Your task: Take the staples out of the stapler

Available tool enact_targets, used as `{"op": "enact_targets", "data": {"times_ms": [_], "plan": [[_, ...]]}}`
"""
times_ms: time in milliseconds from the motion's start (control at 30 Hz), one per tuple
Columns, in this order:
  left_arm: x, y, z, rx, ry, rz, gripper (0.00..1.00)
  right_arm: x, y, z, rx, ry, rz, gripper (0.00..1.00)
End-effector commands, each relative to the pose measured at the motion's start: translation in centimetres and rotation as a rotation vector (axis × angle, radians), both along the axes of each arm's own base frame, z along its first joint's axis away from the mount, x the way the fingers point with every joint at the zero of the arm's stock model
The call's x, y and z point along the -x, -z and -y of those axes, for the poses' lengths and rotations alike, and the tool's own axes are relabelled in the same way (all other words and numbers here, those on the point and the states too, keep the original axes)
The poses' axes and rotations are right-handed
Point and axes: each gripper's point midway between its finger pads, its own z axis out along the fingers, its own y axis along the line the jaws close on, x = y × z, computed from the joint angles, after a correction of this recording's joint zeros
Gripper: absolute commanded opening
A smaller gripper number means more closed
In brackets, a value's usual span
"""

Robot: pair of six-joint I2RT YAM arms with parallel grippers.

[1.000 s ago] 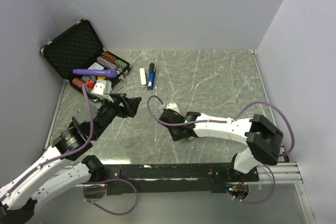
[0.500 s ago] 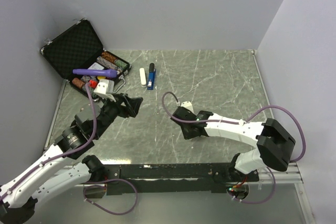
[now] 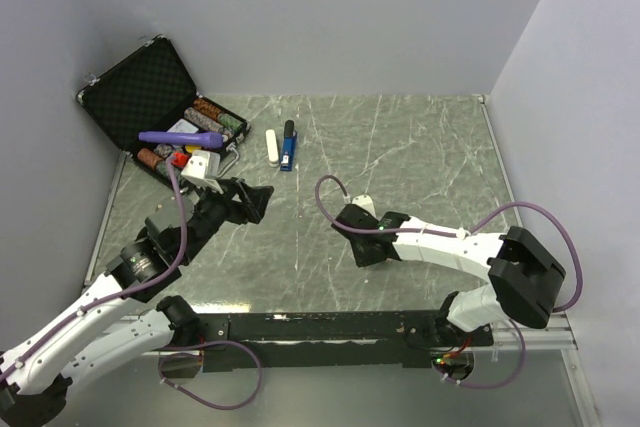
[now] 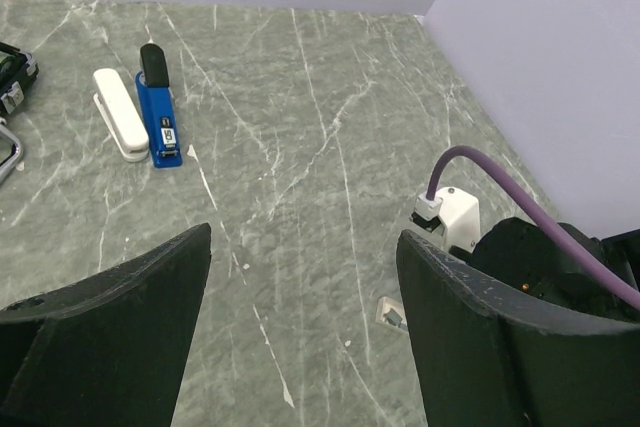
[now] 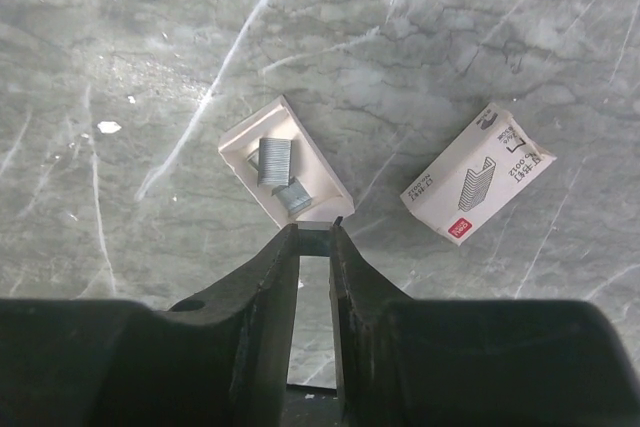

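Gripping, right claw (image 5: 315, 232): its fingers were nearly pressed together, with the tips at a corner of the tray (image 5: 318, 182). I could not tell if they pinched it.
Left claw (image 4: 300, 287): it was spread wide with nothing in it, up over the table (image 4: 330, 77) and facing the stapler.
Stapler (image 4: 158, 112): it lay flat near the back edge, left of the middle, well apart from both claws.
White bar (image 4: 118, 127): it lay just beside the stapler, on the side toward the left edge.
Staples (image 5: 273, 165): two little blocks sat in the tray.
Doing it well: I think the right claw should go straight up and slowly, so the tray does not tip. The left claw should go for the blue body, not the bar.
Writing: the box (image 5: 478, 175) had a staple drawing, a red mark and what looked like 0012. The stapler's label was too small to read.
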Motion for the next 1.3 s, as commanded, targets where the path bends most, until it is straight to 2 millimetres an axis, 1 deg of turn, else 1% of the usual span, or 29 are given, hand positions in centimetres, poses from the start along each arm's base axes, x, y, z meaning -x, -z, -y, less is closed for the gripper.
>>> {"op": "enact_targets", "data": {"times_ms": [0, 367, 567, 833, 1000, 1100, 1267], "plan": [[0.0, -0.9, 0.4, 0.021, 0.016, 0.017, 0.8, -0.3, -0.2, -0.3, -0.035, 0.025, 0.016, 0.27], [0.0, -0.9, 0.3, 0.021, 0.01, 0.017, 0.8, -0.7, 0.0, -0.9, -0.044, 0.021, 0.012, 0.29], [0.0, -0.8, 0.3, 0.016, 0.012, 0.015, 0.8, -0.8, 0.0, -0.7, -0.033, 0.029, 0.017, 0.29], [0.0, -0.6, 0.5, 0.015, 0.021, 0.01, 0.8, -1.1, -2.3, -0.5, -0.058, 0.039, 0.059, 0.31], [0.0, -0.4, 1.1, 0.007, 0.042, 0.001, 0.8, -1.0, -3.0, 0.7, -0.059, 0.081, 0.089, 0.34], [-0.1, 0.0, 1.7, -0.005, 0.059, -0.012, 0.8, -1.1, -3.2, 1.6, -0.063, 0.128, 0.1, 0.37], [-0.3, 0.9, 2.8, -0.029, 0.094, -0.044, 0.8, -1.8, -3.2, 3.9, -0.053, 0.238, 0.105, 0.39]]}}
